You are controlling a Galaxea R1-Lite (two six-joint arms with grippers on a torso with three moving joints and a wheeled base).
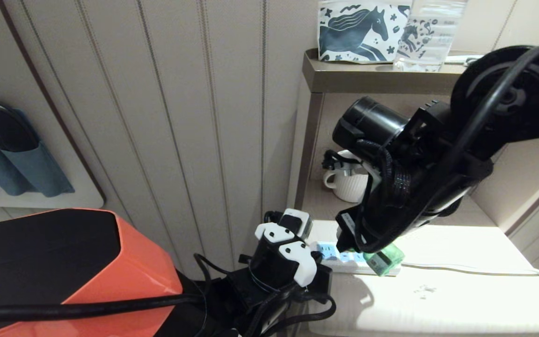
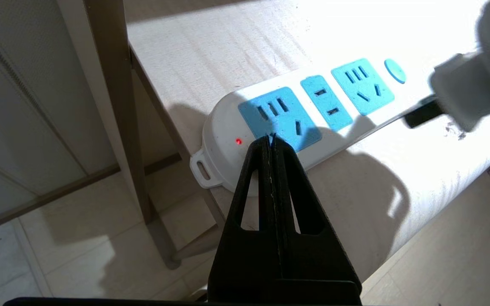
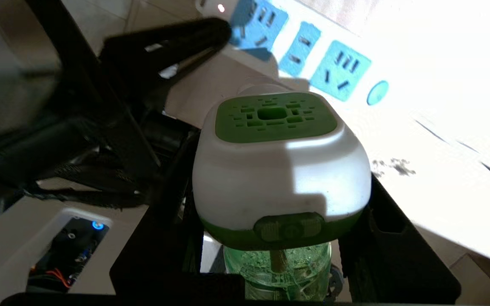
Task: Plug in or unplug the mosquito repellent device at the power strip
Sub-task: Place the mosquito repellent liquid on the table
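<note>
Black arms (image 1: 419, 154), orange-black base (image 1: 63, 267), looped cables (image 1: 391, 182)

A white ribbed mug (image 1: 348, 183) sits on the lower shelf; above, a horse-print pouch (image 1: 360, 30) stands beside a clear water bottle (image 1: 428, 35). Far left, blue wall pockets (image 1: 14, 161) hold slippers.

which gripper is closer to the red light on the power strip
Left. The left gripper, fingers shut, presses on the power strip beside its red light. The right gripper holds the mosquito repellent device farther along, near the blue button.
</note>
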